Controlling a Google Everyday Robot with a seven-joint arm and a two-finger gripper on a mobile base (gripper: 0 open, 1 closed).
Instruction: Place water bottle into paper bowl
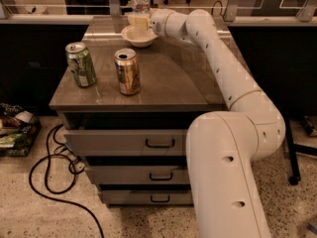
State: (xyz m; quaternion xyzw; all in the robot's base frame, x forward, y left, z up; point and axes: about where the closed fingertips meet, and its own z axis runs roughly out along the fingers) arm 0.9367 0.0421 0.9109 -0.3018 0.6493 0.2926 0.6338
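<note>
The water bottle, clear with a white cap, stands upright at the far end of the table. Only its upper half shows. Its lower half is hidden behind my gripper, which sits right at the bottle, directly over the paper bowl. The bowl is a shallow off-white one on the far middle of the tabletop. I cannot tell whether the bottle's base rests in the bowl or hangs just above it.
A green can and a gold can stand upright on the near left part of the brown tabletop. My white arm stretches over the table's right side. Drawers are below, and cables lie on the floor at the left.
</note>
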